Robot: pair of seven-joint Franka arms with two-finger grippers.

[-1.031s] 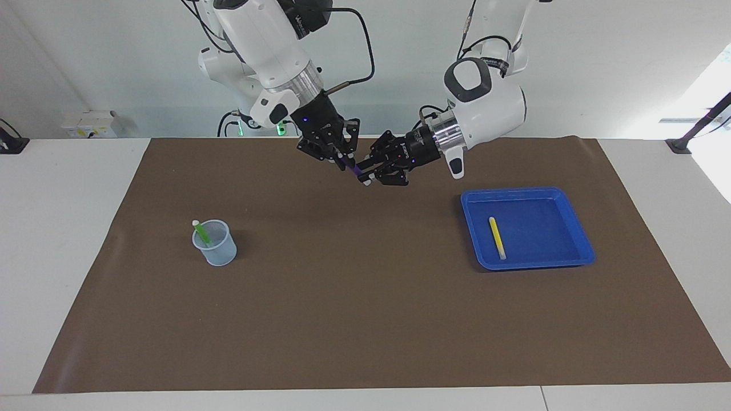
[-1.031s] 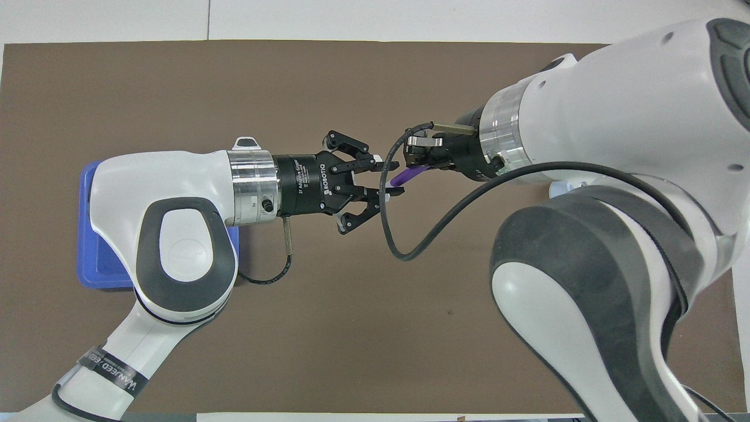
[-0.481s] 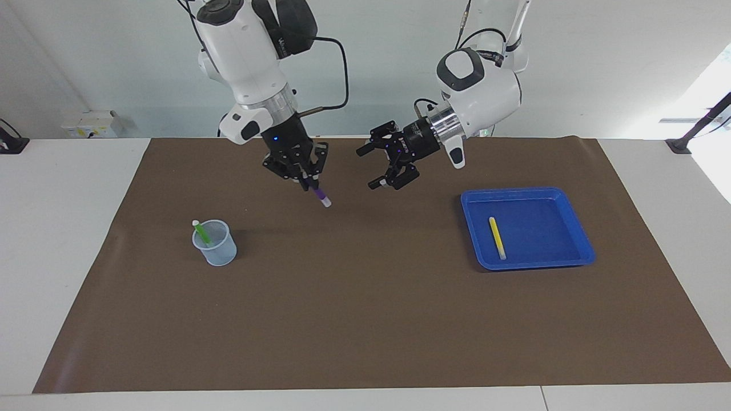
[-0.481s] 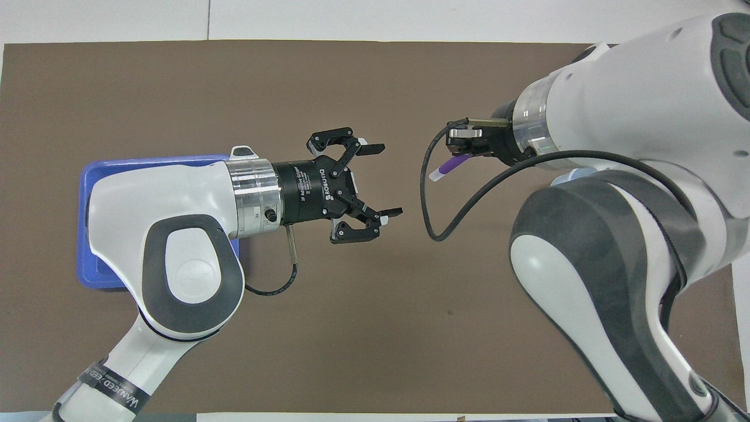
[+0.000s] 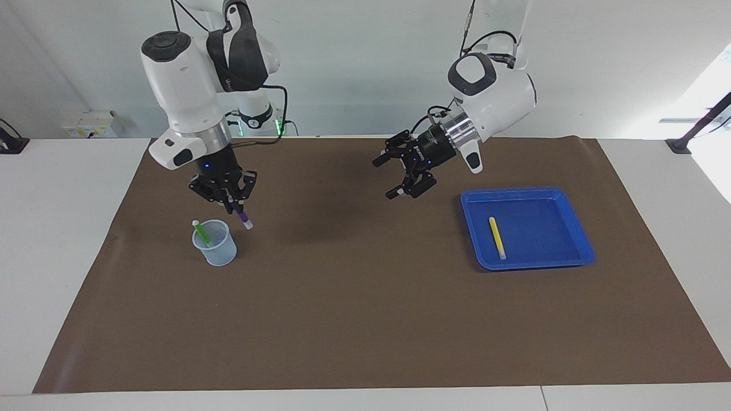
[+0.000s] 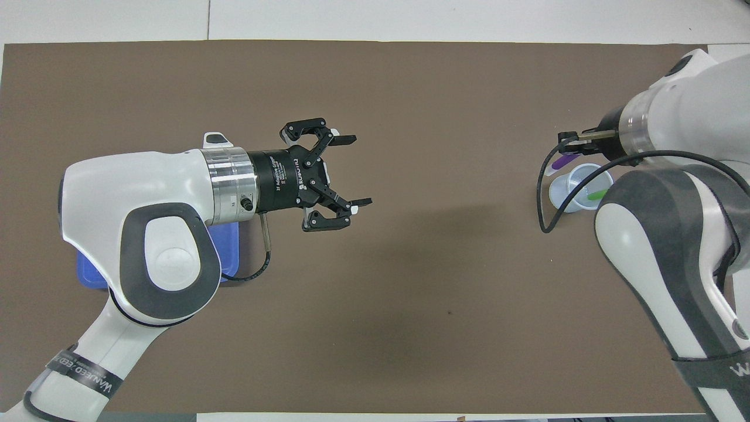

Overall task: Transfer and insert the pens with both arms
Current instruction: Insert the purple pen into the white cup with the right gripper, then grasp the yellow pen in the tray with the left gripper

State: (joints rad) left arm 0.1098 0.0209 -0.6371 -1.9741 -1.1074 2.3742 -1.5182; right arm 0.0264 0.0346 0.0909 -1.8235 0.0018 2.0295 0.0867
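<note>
My right gripper [image 5: 233,204] is shut on the purple pen [image 5: 243,218], whose pale tip points down, high up and to the side of the clear cup [image 5: 216,244]. The purple pen [image 6: 563,161] shows beside the cup [image 6: 571,190] in the overhead view. The green pen [image 5: 200,232] stands leaning in the cup; it also shows in the overhead view [image 6: 597,194]. My left gripper [image 5: 401,177] is open and empty in the air over the mat beside the blue tray [image 5: 577,245]; in the overhead view the left gripper [image 6: 354,171] is spread wide. The yellow pen [image 5: 497,237] lies in the tray.
A brown mat [image 5: 365,319] covers the table. The blue tray [image 6: 225,258] is mostly hidden under my left arm in the overhead view. Green lights show on the base of my right arm.
My right gripper carried the purple pen away from the left gripper toward the cup. My left gripper let go, opened wide and drew back toward the tray.
</note>
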